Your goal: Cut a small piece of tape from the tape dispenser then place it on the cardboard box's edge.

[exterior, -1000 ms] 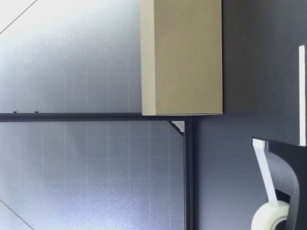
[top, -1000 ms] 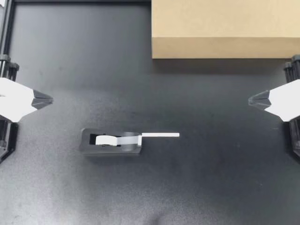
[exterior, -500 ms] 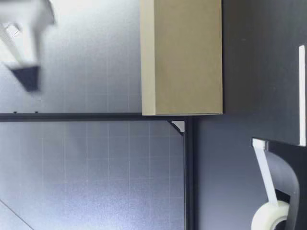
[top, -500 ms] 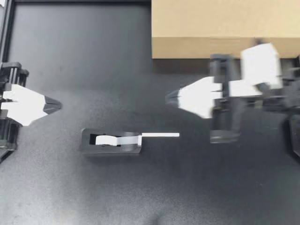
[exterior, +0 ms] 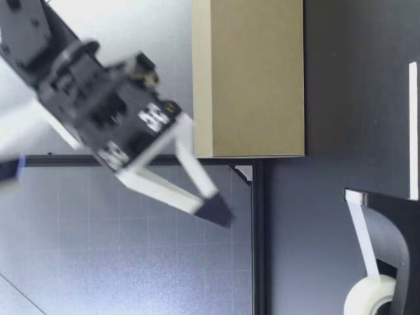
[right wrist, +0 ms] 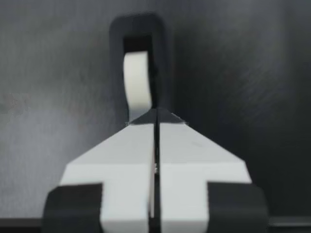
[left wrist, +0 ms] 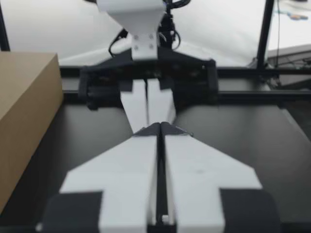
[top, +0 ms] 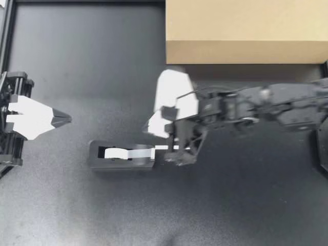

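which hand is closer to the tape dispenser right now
My right hand: it reaches in past the middle and hangs just above the cutter end of the tape dispenser. My left hand sits at the far left, well short of it.

My left gripper [top: 69,119] stays near its own side of the rig, on a short, folded arm. Its two fingers [left wrist: 131,170] lie flat against each other and meet in one dark point, with no gap between them and nothing held.

My right gripper [top: 152,127] is reached just past the middle on a long, nearly straight arm, with the wrist bent down. In the low view it hangs tilted, with the fingertips as its lowest part. Its fingers [right wrist: 194,155] are also pressed together along one thin line, and they are empty. In the left wrist view, the right gripper stands well ahead of the left fingertips and in line with them, its fingers pointing down toward them.
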{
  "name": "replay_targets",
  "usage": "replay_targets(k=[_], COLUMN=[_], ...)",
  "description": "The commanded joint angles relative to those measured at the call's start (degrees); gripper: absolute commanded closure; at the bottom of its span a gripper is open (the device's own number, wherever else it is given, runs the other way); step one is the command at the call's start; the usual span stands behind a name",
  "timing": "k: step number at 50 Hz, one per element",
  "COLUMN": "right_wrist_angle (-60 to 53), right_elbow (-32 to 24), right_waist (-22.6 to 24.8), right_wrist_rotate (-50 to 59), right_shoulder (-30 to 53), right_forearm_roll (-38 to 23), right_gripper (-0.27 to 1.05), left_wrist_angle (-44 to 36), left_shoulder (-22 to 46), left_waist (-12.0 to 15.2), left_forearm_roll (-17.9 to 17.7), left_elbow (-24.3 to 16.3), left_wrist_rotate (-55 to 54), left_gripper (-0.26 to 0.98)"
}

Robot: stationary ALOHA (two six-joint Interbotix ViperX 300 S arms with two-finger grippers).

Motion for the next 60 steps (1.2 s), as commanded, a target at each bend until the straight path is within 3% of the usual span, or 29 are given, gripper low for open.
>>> replay_targets(k=[1, 17, 25, 34, 44, 51, 60], right_wrist_angle=[3.69, 11.51, 17.49, 25.31, 35.95, 42.36, 47.46], right_elbow=[-3.96, -8.88, -12.39, -16.44, -19.86, -23.47, -28.39], right_waist=[0.88, 0.97, -0.62, -5.89, -13.27, -15.38, -15.56], right_wrist_rotate=[-0.18, -5.36, -15.38, -27.16, -28.92, -30.15, -30.15], right_shoulder=[0.97, 5.36, 8.17, 11.07, 14.85, 18.02, 22.24], right_forearm_roll=[0.09, 3.96, 13.62, 26.72, 37.44, 42.01, 42.54], right_gripper=[0.90, 0.90, 0.90, 0.90, 0.90, 0.90, 0.86], left_wrist_angle=[-0.53, -0.44, -0.44, -0.44, -0.44, -0.35, -0.44], left_shoulder=[0.35, 0.35, 0.35, 0.35, 0.35, 0.44, 0.53], left_waist=[-0.09, -0.09, -0.09, -0.09, -0.18, -0.09, -0.09], left_forearm_roll=[0.00, 0.00, 0.00, 0.00, 0.00, 0.00, 0.00], left_elbow=[-0.44, 0.18, 0.35, 0.70, 0.88, 0.97, 1.14], left_wrist_rotate=[-0.09, 0.00, -0.18, -0.62, -0.79, -0.70, -0.79], left_gripper=[0.86, 0.86, 0.86, 0.86, 0.86, 0.86, 0.86])
